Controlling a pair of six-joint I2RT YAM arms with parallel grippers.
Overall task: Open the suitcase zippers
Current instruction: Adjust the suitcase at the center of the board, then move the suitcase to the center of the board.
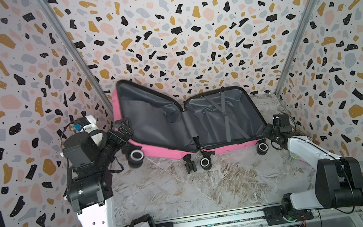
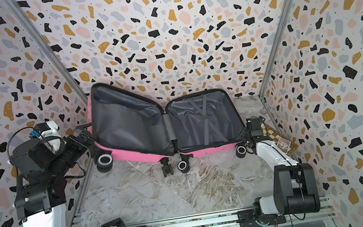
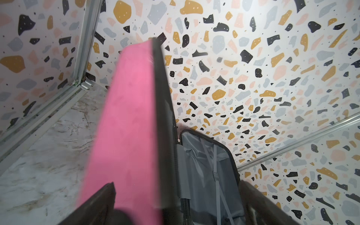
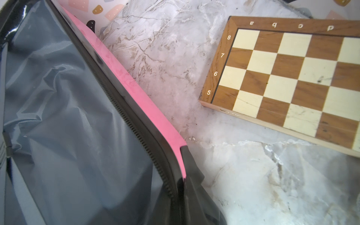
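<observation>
At the left edge of the marbled grey tabletop [image 1: 210,187] we find the left gripper [image 1: 124,127], its jaws wide apart and straddling the rim of the raised shell half. We cannot tell whether either finger touches it.

The small hot-pink hard-shell suitcase [image 1: 157,120] lies wide open along the tabletop's back edge, grey fabric lining showing. Its left half tilts up near the back left corner, and its right half lies flat with grey straps crossed inside. The black wheels with white rings [image 1: 205,162] point toward the front edge.

The thin black zippers [image 4: 124,116] edge both halves, fully parted.

At the flat half's front right corner sits the right gripper [image 1: 268,132], jaws together against the rim. We cannot tell whether it pinches anything.

Near the right edge lies a flat wooden chessboard [image 4: 292,78], apart from the shell.
</observation>
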